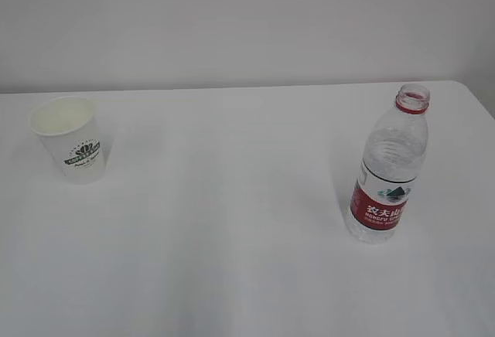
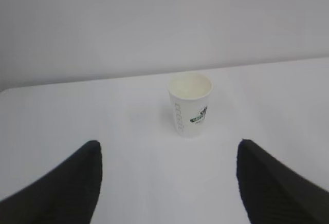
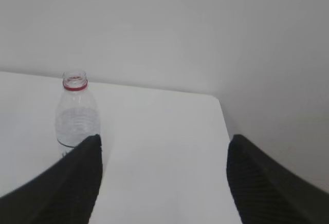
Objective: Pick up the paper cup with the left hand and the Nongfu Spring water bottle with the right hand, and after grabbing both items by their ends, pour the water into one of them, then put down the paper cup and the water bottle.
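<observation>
The white paper cup [image 1: 71,148] with a green logo stands upright at the table's far left, its cream inside looking dry. In the left wrist view the cup [image 2: 190,105] sits ahead of my left gripper [image 2: 168,149], which is open and empty, well short of it. The Nongfu Spring water bottle [image 1: 390,168] stands upright at the right, uncapped, with a red neck ring and red label. My right gripper [image 3: 164,144] is open and empty; the bottle [image 3: 76,111] stands ahead and to its left, partly behind the left finger [image 3: 82,175]. Neither arm shows in the exterior view.
The white table [image 1: 232,221] runs back to a plain pale wall. Its right edge and far right corner [image 3: 216,98] lie well to the right of the bottle. Nothing else stands between cup and bottle.
</observation>
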Tool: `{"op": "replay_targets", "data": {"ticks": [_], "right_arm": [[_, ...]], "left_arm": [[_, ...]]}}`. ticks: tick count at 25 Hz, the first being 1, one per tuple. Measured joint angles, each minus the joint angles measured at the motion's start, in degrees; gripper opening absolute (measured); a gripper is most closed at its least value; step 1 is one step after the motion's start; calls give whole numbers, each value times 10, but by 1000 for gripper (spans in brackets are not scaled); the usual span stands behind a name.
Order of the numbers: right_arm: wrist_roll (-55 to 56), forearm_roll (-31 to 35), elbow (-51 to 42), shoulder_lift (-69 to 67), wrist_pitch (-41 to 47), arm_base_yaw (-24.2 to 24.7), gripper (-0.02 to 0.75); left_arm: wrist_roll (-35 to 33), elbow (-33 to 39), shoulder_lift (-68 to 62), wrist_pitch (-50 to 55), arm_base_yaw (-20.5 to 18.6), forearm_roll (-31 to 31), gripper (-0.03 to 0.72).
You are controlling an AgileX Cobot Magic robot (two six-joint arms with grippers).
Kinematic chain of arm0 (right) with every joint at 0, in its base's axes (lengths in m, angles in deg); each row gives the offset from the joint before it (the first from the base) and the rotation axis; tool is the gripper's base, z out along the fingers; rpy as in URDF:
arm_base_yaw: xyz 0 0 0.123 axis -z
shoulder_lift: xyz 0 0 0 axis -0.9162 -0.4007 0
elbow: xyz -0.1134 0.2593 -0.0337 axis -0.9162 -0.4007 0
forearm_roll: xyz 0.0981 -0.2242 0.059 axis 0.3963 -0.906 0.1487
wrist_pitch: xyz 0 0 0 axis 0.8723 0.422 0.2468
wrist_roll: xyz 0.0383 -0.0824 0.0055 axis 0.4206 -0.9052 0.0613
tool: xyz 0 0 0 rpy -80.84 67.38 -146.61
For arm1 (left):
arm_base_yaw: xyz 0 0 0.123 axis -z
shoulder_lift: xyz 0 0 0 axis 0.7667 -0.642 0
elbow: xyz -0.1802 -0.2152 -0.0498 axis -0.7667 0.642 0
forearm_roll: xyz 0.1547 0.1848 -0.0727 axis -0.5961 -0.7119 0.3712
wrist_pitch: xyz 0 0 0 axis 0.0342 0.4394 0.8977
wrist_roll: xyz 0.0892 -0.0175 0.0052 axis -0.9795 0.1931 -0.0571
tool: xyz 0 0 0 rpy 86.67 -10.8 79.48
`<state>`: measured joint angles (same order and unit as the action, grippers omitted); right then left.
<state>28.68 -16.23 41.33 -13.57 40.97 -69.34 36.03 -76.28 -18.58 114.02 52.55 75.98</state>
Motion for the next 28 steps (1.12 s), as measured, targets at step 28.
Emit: {"op": "replay_targets", "data": {"ticks": [28], "right_arm": [[-38,0,-23,-187,-273,0,572]], "left_arm": [[-8,0,-203,-287,0,-20,587]]}}
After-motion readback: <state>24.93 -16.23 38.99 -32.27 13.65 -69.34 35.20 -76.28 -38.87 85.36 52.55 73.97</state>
